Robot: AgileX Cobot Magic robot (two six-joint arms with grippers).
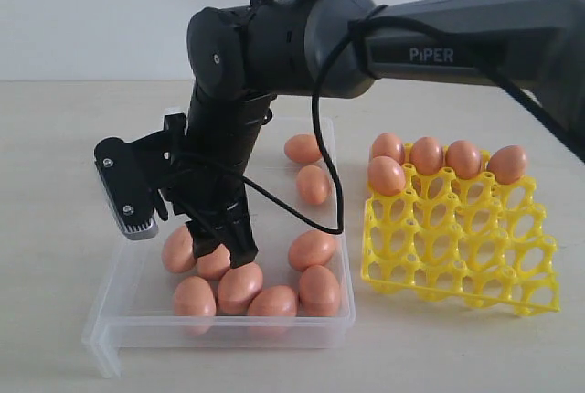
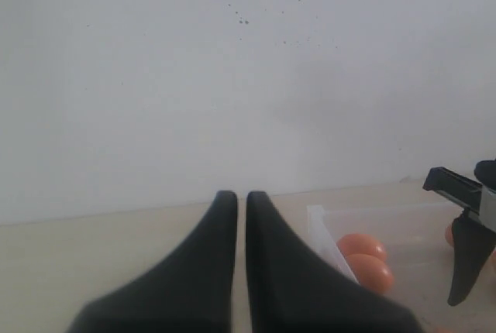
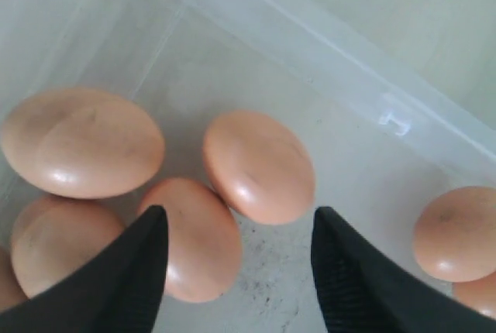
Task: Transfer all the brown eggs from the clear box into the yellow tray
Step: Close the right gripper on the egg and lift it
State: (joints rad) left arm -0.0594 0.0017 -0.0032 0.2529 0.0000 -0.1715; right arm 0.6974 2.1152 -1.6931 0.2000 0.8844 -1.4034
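The clear box [image 1: 219, 331] sits at the left and holds several brown eggs [image 1: 239, 288]. More brown eggs [image 1: 426, 155] fill the back cups of the yellow tray [image 1: 466, 247] on the right. My right gripper [image 1: 219, 249] reaches down into the box among the front-left eggs. In the right wrist view the right gripper [image 3: 236, 221] stands open just above the speckled floor, holding nothing. One egg [image 3: 194, 236] lies against one finger and another [image 3: 260, 166] just beyond the tips. My left gripper [image 2: 241, 197] is shut and empty, well above the table beside the box corner [image 2: 325, 228].
The right arm's dark body [image 1: 274, 41] and its cable [image 1: 320, 164] hang over the box. A wrist camera block [image 1: 128, 187] juts out over the box's left wall. White wall stands behind the beige table [image 1: 55, 256].
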